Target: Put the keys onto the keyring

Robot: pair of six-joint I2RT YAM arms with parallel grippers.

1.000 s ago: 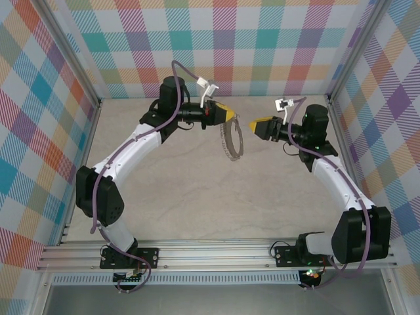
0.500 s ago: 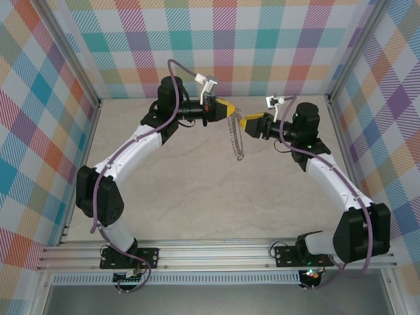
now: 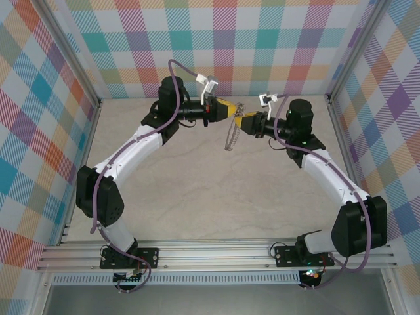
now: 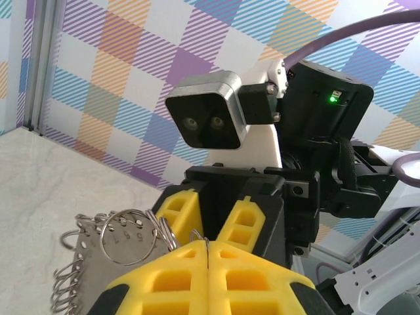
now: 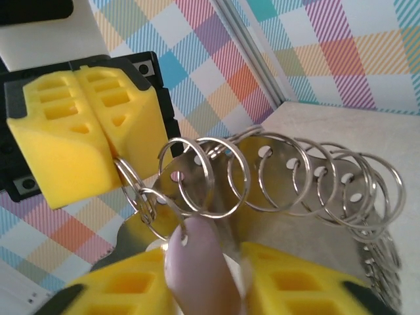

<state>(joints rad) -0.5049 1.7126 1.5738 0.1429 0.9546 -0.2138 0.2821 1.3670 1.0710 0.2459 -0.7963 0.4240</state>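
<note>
Left pincer (image 3: 233,112) is shut tight, and it has hold of the keyring (image 3: 230,135) by its top end. The keyring hangs down from it in the air, over the far part of the bench (image 3: 197,197), near the middle of the far edge. Just to the right, almost nose to nose with it, my right pincer (image 3: 241,120) has its fingers closing in on the key (image 5: 197,259). The lilac head sits between them, not yet pinched.

I think the step in hand is to slip the key onto one of the little loops (image 5: 249,172). To do it well, I would hold the left side very steady so the keyring does not swing. I would move the right side slowly and aim the key at just one loop, the nearest one. I would not push hard, because a hard push could bend a loop or make the key slip out.

From the top view I can see both arms and how the keyring hangs, but the key is too small to pick out. My left wrist view shows the yellow fingers pressed flat together on a thin wire, with the right pincer facing them. My right wrist view shows the key's head right up against the row of loops. I cannot see its blade there.
</note>
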